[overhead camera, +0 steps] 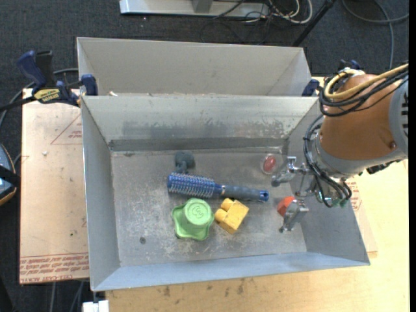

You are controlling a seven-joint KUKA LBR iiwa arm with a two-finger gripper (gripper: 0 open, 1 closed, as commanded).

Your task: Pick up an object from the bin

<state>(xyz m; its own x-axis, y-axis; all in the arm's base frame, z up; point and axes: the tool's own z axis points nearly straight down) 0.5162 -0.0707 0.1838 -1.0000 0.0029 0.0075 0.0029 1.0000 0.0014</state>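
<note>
My gripper (283, 203) is low at the right side of the bin floor, open, with its two metal fingers spread far and near. A small orange-red piece (284, 205) lies on the floor in the gap between them; neither fingertip visibly presses on it. A small reddish round thing (269, 164) lies just beyond the far finger, close to the back wall. The blue hairbrush (207, 188) lies across the middle of the floor, and its handle end (262, 195) points at the gripper from the left.
A yellow block (231, 214) and a green flower-shaped cup (193, 219) sit left of the gripper, below the brush. A small grey piece (184, 161) lies near the back wall. The arm's orange-covered wrist hangs over the bin's right wall.
</note>
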